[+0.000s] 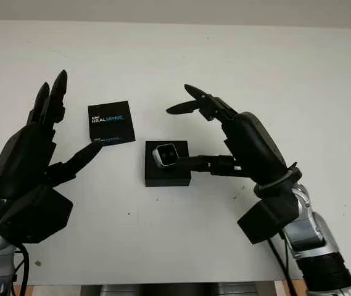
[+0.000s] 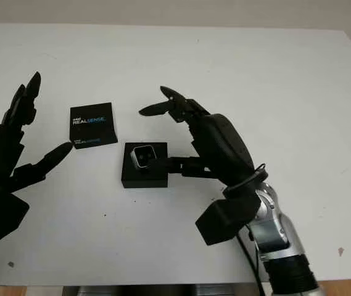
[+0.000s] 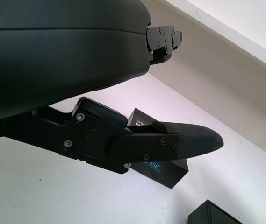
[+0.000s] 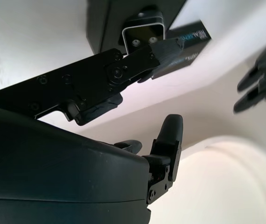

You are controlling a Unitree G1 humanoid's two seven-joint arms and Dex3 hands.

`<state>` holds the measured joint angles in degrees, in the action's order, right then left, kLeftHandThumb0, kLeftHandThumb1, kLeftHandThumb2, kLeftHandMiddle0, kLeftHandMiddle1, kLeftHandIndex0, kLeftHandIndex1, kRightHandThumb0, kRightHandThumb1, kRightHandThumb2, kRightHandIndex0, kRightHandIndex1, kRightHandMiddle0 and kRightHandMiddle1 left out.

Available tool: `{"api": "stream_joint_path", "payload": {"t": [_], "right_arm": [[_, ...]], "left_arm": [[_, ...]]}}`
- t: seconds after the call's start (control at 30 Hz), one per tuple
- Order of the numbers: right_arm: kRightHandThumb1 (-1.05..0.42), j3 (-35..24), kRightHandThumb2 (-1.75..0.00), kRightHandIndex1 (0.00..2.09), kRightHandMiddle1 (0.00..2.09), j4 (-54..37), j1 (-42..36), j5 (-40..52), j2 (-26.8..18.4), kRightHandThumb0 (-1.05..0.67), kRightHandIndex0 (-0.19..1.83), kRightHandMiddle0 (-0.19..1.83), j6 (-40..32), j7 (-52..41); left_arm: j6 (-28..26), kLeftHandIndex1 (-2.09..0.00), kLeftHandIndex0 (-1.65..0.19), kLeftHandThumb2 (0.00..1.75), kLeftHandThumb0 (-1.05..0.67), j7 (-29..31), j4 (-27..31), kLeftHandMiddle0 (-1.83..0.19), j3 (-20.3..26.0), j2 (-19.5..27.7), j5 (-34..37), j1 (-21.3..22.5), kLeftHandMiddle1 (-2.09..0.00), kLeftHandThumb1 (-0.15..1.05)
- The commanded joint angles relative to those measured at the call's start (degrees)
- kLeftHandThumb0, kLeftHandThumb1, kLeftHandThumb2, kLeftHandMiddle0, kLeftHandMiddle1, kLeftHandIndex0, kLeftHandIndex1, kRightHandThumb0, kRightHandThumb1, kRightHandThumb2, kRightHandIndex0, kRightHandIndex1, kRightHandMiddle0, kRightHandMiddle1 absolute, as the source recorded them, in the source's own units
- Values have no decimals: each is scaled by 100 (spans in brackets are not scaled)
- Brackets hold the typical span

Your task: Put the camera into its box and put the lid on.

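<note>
A: Where's the camera [image 1: 165,155]?

B: In the box [image 1: 168,164] already, silver face up, sitting in the black base near the middle of the bench [image 1: 274,74]. The lid [image 1: 110,122], the one printed RealSense, lies flat on the bench just beside the box, toward the left hand [image 1: 36,166].

A: And the right hand [image 1: 243,145]?

B: One of its fingers [image 1: 215,163] reaches along the box top to the camera's edge and looks to be touching it. The other two arch above, wide apart. It grips nothing; I'd call it open, more a nudge or a steadying touch than a hold.

A: The left?

B: Raised beside the lid, fingers wide, holding nothing. One fingertip [image 1: 92,150] points at the lid's near corner, close to it, though I can't tell if it touches.

A: So what's left?

B: The lid, by my reading. The camera seems seated, but I can't tell whether it sits fully down in its recess.

A: What could go wrong?

B: If the right finger drags back carelessly, it could tip the camera or slide the light box. The lid lies flat with tall sides to catch, but the left fingers may just push it away. And a lid brought over a proud camera would sit crooked.
</note>
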<state>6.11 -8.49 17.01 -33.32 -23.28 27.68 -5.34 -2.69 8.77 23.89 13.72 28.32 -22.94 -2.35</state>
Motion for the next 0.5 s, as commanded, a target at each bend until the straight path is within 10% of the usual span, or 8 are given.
{"api": "stream_joint_path", "payload": {"t": [0.0,0.47], "right_arm": [[-94,-41,-7,17,107,-467,-1,-307,-207,-73,33,20,-1,-52],[-89,299,-4,14,81,-1031,-297,-2063,-197,-70,32,25,-442,431]], "left_arm": [[-30,-6,15,46,-82,-4,131,19,-40,-43,-9,-26,0,105],[-28,-6,14,46,-81,-94,167,19,-107,-144,-183,-130,0,105]]}}
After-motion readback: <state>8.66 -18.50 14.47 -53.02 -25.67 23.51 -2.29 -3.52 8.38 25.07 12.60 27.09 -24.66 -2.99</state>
